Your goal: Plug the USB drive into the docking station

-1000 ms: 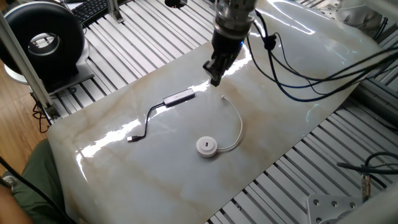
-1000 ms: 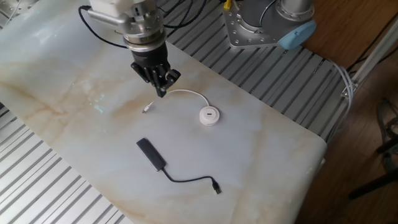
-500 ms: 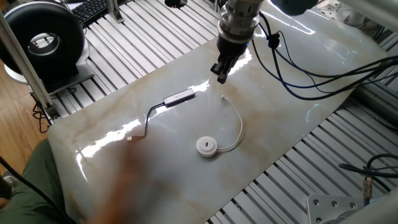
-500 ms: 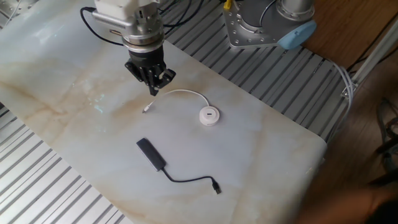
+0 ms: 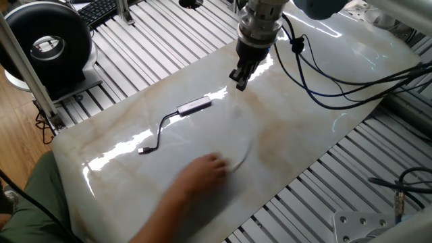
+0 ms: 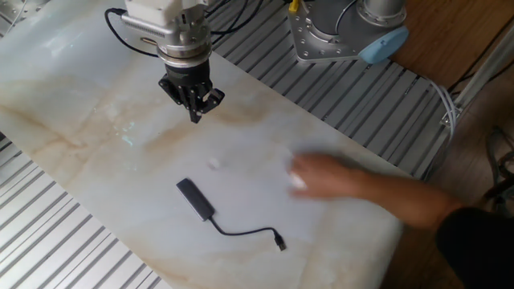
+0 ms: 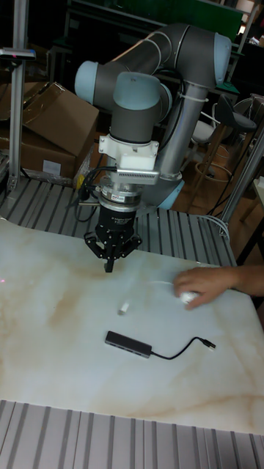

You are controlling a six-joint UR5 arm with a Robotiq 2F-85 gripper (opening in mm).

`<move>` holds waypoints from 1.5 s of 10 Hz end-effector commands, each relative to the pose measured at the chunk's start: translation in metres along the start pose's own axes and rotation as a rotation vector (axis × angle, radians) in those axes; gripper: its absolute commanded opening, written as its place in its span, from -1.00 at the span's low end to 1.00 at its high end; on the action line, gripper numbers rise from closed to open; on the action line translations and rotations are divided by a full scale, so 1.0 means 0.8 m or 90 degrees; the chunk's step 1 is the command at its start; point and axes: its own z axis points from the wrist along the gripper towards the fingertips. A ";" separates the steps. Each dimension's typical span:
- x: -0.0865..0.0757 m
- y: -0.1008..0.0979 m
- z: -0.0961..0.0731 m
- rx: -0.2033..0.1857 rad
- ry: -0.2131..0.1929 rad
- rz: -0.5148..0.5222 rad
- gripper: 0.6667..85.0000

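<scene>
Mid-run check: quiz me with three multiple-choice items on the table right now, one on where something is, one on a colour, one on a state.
1. Where is the person's hand?
A. On the USB drive
B. On the docking station
C. Off the table

2. What colour is the docking station's cable?
A. White
B. Black
C. Blue

3. What is the gripper holding?
A. The USB drive's plug
B. The docking station
C. Nothing

Answers: 1 A, the hand covers the white puck in the tall view. 2 B, a thin black cable trails from the grey bar. 3 C, the gripper hangs above the marble table, fingertips together, with nothing between them.
</scene>
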 end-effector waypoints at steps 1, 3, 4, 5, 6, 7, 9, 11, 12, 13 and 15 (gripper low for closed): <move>0.004 0.000 -0.001 -0.002 0.007 -0.003 -0.98; 0.023 -0.002 -0.002 0.003 0.044 0.008 -0.98; 0.031 0.002 -0.003 -0.004 0.060 0.021 -0.98; 0.043 0.006 -0.004 -0.011 0.085 0.037 -0.98; 0.050 0.018 -0.006 -0.035 0.098 0.041 -0.98; 0.032 0.046 0.009 -0.080 0.084 0.048 -0.98; -0.014 0.056 0.074 -0.079 0.056 0.051 -0.98; -0.026 0.057 0.098 -0.070 0.058 0.054 -0.98; -0.019 0.053 0.093 -0.057 0.070 0.051 -0.98; -0.011 0.055 0.083 -0.052 0.081 0.049 -0.98; -0.006 0.074 0.077 -0.057 0.105 0.076 -0.98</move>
